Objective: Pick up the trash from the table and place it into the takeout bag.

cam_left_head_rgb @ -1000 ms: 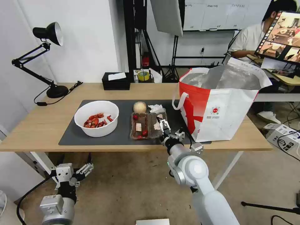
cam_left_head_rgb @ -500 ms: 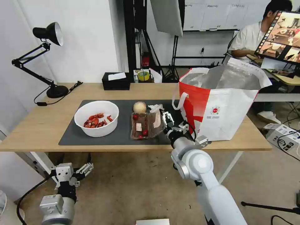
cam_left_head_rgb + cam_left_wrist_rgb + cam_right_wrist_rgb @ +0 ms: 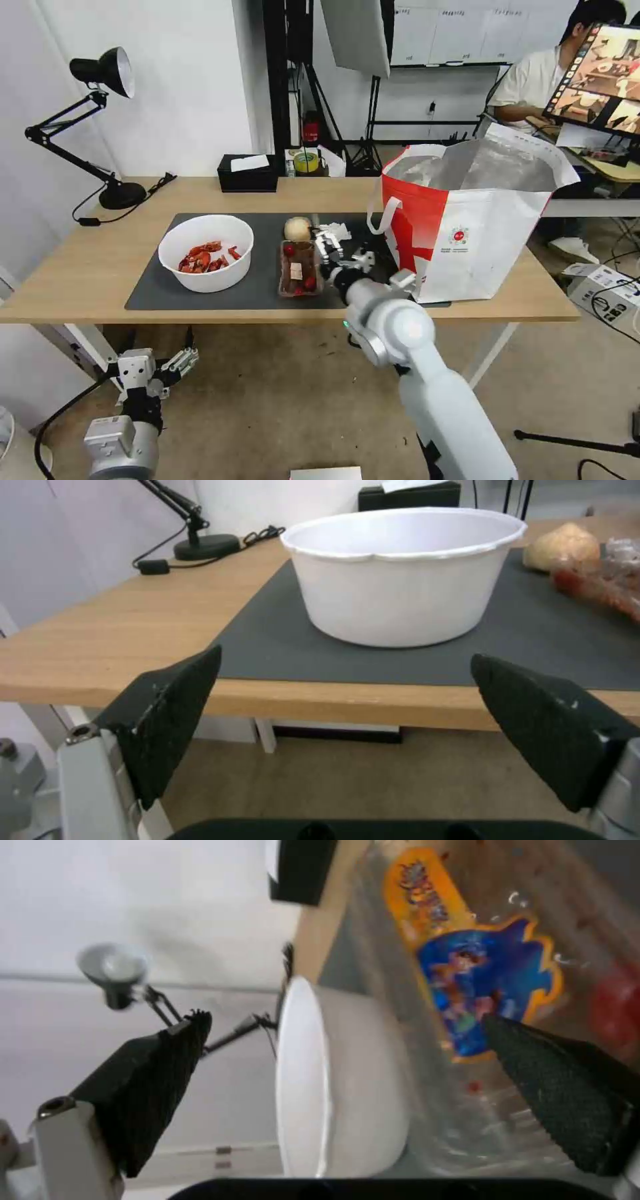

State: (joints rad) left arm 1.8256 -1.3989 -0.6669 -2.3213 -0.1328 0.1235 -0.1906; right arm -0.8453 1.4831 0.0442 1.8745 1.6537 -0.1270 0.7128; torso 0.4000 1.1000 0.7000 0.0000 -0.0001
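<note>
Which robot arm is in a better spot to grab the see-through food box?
The right one, probably. The right gripper is open over the mat right beside the clear box. The left gripper is held open in front of the table edge, nearer the white bowl.

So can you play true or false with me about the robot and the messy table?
1. The white bowl holds red shells. True.
2. The takeout bag lies flat on the floor. False: it stands open on the table.
3. The right tool is at the clear box. True.
4. The left tool grips the bowl. False: it is held open in front of the table edge.
5. The beige ball is inside the bowl. False: it sits on the mat.
</note>
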